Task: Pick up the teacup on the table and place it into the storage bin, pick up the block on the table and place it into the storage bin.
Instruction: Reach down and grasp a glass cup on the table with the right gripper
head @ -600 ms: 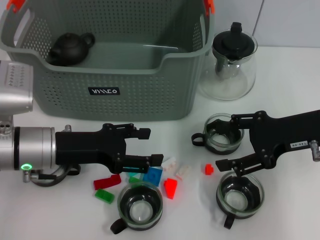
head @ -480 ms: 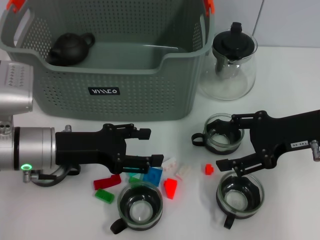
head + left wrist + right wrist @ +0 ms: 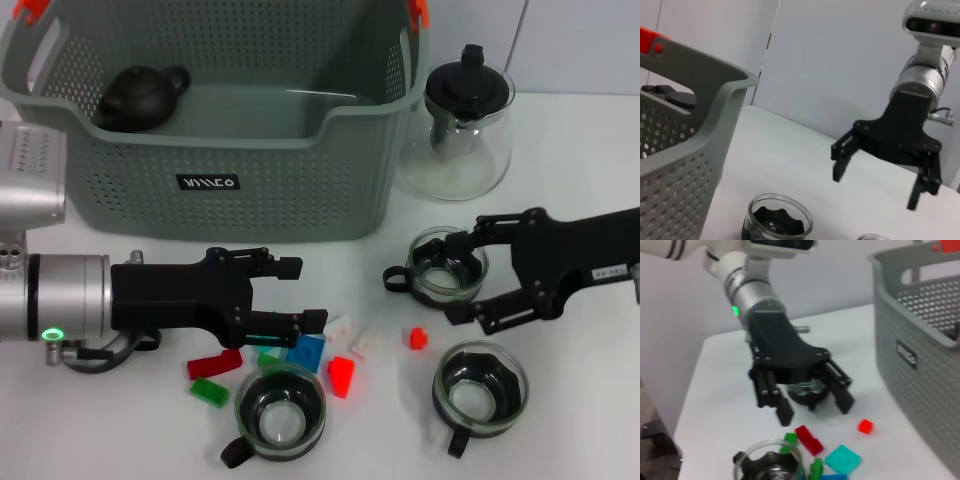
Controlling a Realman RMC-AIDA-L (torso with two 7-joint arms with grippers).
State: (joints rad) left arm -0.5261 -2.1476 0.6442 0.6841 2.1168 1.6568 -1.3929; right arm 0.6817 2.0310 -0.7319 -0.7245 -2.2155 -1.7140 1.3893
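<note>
The grey-green storage bin [image 3: 250, 180] stands at the back, also seen as a bin wall [image 3: 920, 345] in the right wrist view. A glass teacup [image 3: 449, 268] sits right of centre, and my open right gripper [image 3: 462, 282] straddles it, one finger over its far rim and one just in front. Two more teacups [image 3: 480, 382] [image 3: 281, 407] stand nearer the front. Coloured blocks lie between the arms: blue [image 3: 305, 352], orange-red [image 3: 342, 376], a small red one [image 3: 417, 338]. My left gripper [image 3: 300, 293] hovers open just above the blocks, holding nothing.
A black teapot [image 3: 140, 95] lies inside the bin. A glass teapot with a black lid [image 3: 468, 125] stands right of the bin. A red block [image 3: 215, 363] and a green one [image 3: 208, 391] lie under the left arm, and two clear blocks [image 3: 352, 332] lie beside the blue one.
My right gripper has shifted slightly back from the front-right teacup and still brackets the teacup behind it. The left arm and all objects have stayed put.
</note>
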